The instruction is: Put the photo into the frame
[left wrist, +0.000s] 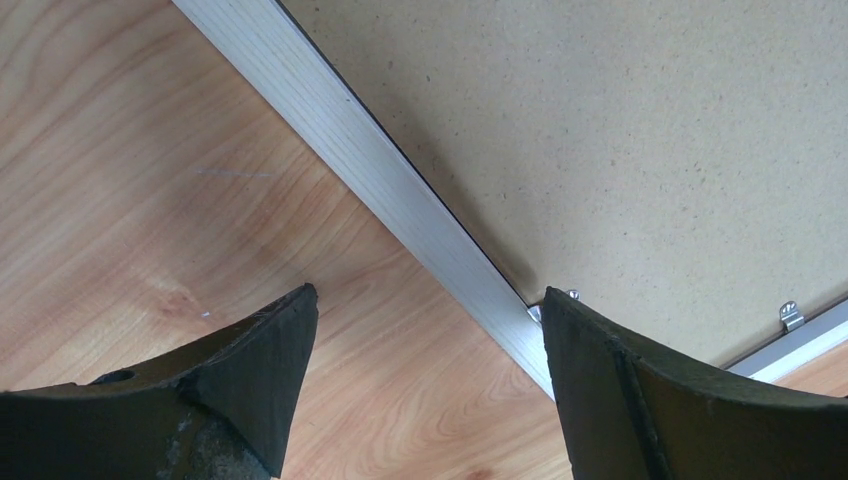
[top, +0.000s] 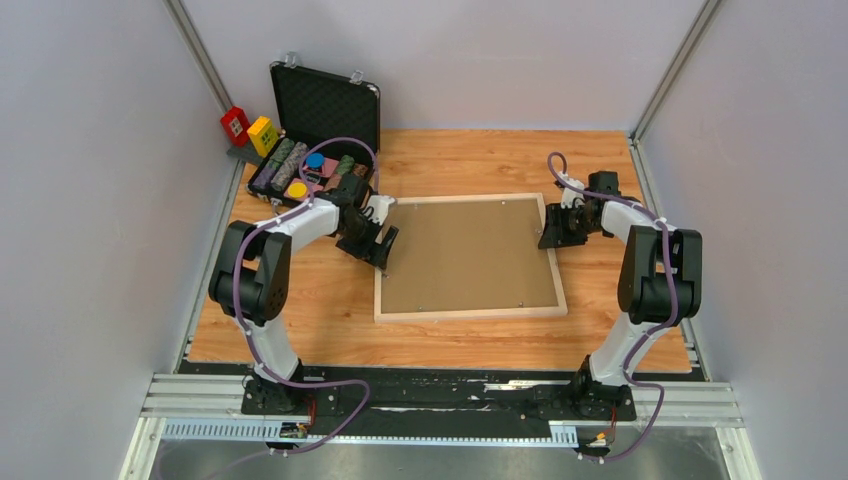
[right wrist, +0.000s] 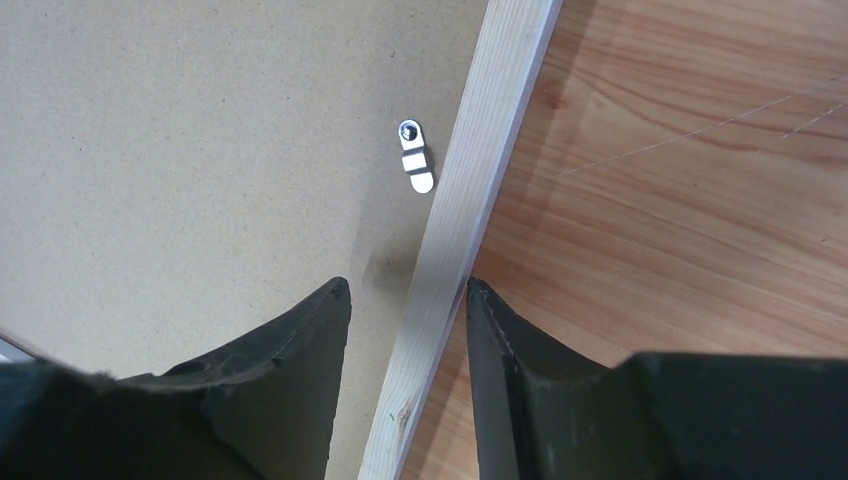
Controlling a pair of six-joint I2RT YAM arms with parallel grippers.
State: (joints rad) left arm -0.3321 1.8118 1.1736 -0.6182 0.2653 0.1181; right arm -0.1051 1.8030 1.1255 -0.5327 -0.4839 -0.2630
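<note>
The frame lies face down mid-table, its pale wood rail around the plain brown backing board. The photo is hidden. My left gripper is open at the frame's left edge. In the left wrist view one finger hangs over the table and the other over the board, beside the rail. My right gripper is open astride the right rail. In its wrist view one finger is over the board and the other at the rail's outer edge.
A metal turn clip sits on the board near the right rail, and another near the frame's corner. An open black case with coloured items stands at the back left, with a red block and a yellow block beside it.
</note>
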